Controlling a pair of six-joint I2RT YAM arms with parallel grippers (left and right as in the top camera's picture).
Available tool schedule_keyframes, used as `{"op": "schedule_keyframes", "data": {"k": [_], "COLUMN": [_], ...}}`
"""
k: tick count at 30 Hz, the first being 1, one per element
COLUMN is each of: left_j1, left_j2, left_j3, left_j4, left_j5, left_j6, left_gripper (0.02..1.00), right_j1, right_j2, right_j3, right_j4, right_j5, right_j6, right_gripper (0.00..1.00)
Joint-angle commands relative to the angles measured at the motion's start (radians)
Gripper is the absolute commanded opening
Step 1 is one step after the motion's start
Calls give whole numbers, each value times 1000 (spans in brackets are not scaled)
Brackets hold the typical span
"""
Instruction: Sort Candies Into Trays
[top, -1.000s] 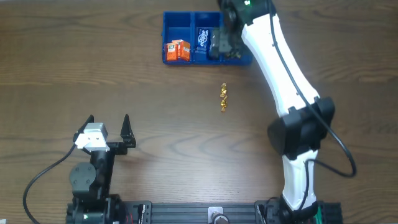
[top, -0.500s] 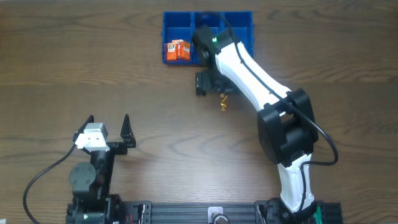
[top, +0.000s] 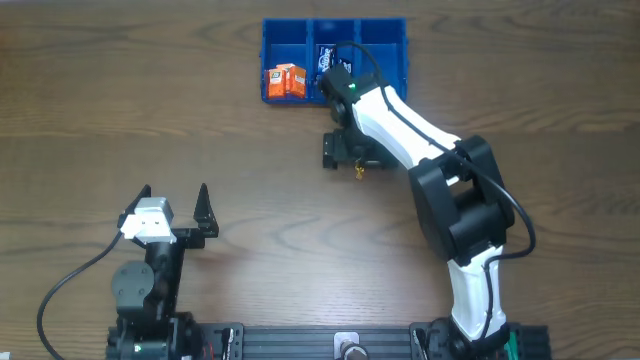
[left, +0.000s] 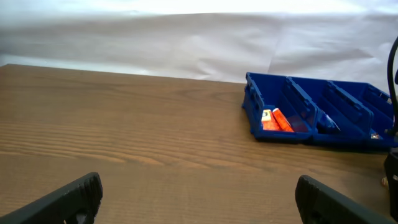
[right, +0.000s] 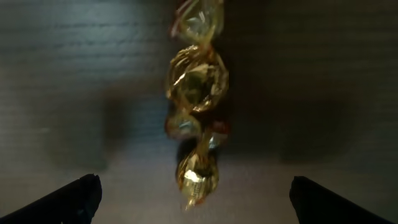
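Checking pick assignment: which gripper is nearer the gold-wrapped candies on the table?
Right. The right gripper hangs directly over the gold-wrapped candies, jaws open on either side of them. The left gripper sits far off by its own base, open.

The left arm (top: 150, 275) sits folded at the near left edge of the worktop (top: 120, 100), its left gripper (top: 175, 192) level, fingers spread wide. The right arm (top: 400, 115) stretches toward the far middle, its right gripper (top: 352, 160) pointing down at the surface, fingers wide apart.
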Motion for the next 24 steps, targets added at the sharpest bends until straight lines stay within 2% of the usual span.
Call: {"op": "schedule_keyframes", "data": {"k": [1,6,11,17,24], "left_j1": [6,6,6,6,6], "left_j2": [-5,-5,-5,-5,-5], "left_j3": [-18,-18,-18,-18,-18], "left_j4": [-37,-37,-37,-37,-37], "left_j5": [21,21,21,21,21], "left_j6": [-11,-11,-11,-11,-11], "left_gripper": [998,998,998,998,998], "right_j1": [-14,-14,-14,-12,-10], "right_j2": [6,6,6,6,6], "right_j3": [-33,-45,-48,-48,-48], "right_j4": [32,62,70,68,52], "right_j5": [2,2,2,2,6], "right_j6": [29,30,32,32,31], "right_gripper": [993,915,702,518,505]}}
